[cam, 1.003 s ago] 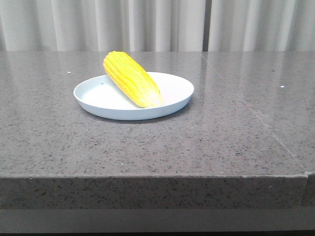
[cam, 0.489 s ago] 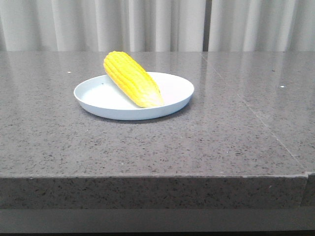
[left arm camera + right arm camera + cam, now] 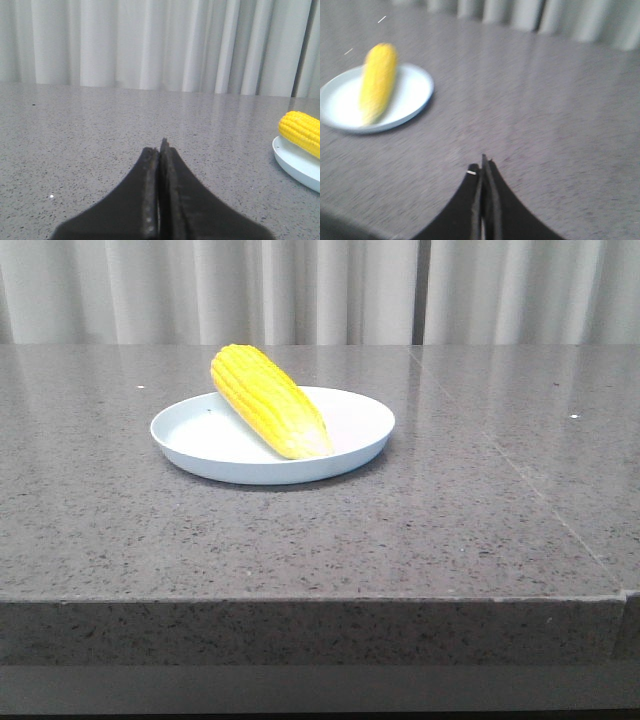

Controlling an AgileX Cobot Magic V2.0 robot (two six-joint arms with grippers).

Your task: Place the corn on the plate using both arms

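Nothing had shifted on the table vs. the front views a sec earlier: corn (image 3: pixel 268 400) and plate (image 3: pixel 190 432) sat exactly as before, no arm in the front view.

Corn lay on the plate, diagonal, fat end toward the back-left and propped over the far rim, paler tip pointing front-right and resting near the plate's front-right rim. Plate was pale bluish-white, shallow, sitting on the grey speckled stone tabletop (image 3: pixel 420 530), left of centre. White pleated curtain (image 3: pixel 320 290) hung behind the table.

Left gripper (image 3: pixel 160 145): black fingers pressed together, no gap seen, nothing between them. It was held high over bare tabletop, well apart from the plate; corn's blunt end (image 3: pixel 301 131) and plate rim (image 3: pixel 295 162) showed only at the frame edge in the left wrist view.

Right gripper (image 3: pixel 483 165): fingers likewise closed flush on each other, empty. Right wrist view was motion-blurred; corn (image 3: pixel 378 80) on plate (image 3: pixel 415 95) visible some way off from the fingertips, not touching.

Both grippers clear of the corn.
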